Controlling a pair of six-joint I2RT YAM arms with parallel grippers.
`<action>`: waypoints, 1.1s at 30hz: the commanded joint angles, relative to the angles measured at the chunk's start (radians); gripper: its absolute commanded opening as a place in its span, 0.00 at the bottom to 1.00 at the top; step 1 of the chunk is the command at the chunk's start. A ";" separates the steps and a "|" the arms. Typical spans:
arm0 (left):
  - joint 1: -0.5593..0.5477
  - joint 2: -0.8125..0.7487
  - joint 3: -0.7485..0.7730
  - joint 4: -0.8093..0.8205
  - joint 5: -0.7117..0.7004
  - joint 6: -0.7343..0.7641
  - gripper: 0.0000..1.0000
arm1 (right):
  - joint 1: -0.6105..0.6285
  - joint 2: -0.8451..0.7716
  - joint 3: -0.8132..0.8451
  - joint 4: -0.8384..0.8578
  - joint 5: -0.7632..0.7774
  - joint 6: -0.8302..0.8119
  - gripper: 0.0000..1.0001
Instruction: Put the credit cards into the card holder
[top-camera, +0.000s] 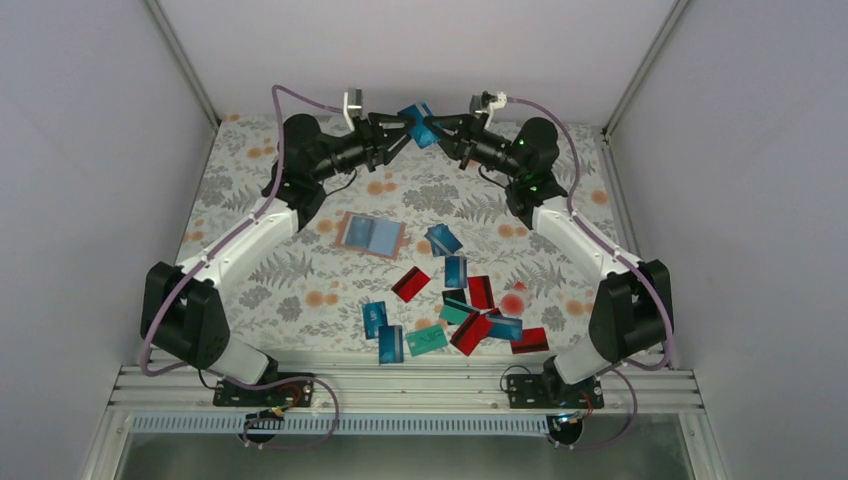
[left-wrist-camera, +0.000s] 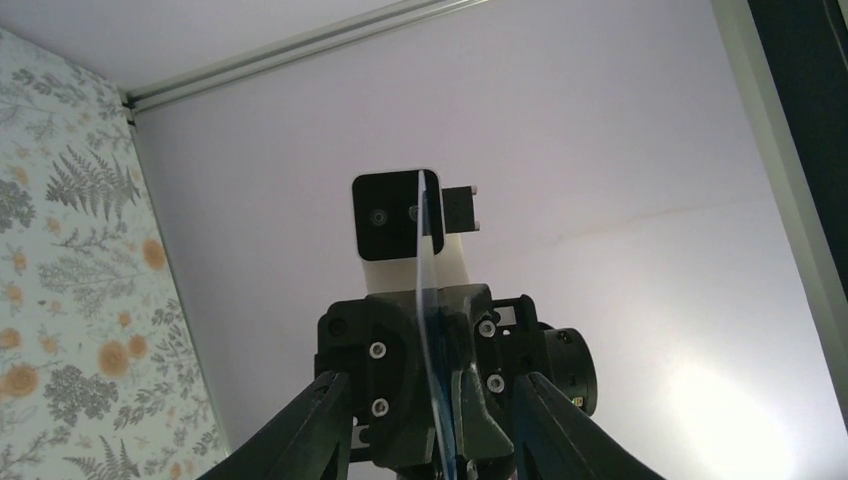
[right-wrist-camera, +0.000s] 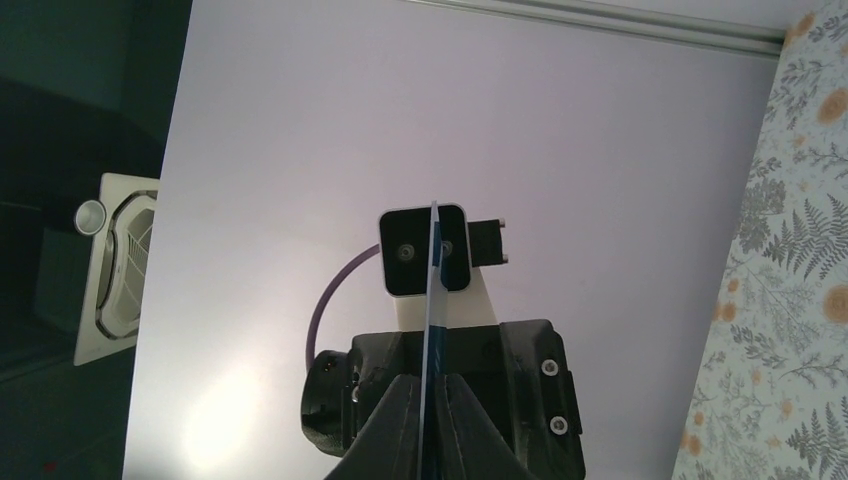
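the blue card, likely light, stiff and slippery, hangs in the air beyond the card holder, clenched across its faces by the right gripper, while the left gripper, fingers apart, straddles its free end, the place to pinch.

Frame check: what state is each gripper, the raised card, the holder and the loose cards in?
Left gripper: open, jaws either side of the raised card, not touching it.
Right gripper: shut on the raised card.
Raised card: blue, in the air between both grippers.
Holder: flat on the table, blue showing on it; inserted or not, cannot tell.
Loose cards: scattered flat, some overlapping.
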 joint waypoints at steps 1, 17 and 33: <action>-0.006 0.029 0.048 0.026 -0.009 -0.003 0.39 | 0.016 0.015 0.036 0.052 0.011 -0.002 0.04; 0.004 0.051 0.082 -0.099 0.001 0.066 0.02 | 0.013 0.015 0.054 -0.124 -0.010 -0.136 0.17; 0.218 0.089 0.060 -0.793 0.065 0.841 0.02 | -0.011 0.093 0.111 -0.913 -0.043 -0.927 0.48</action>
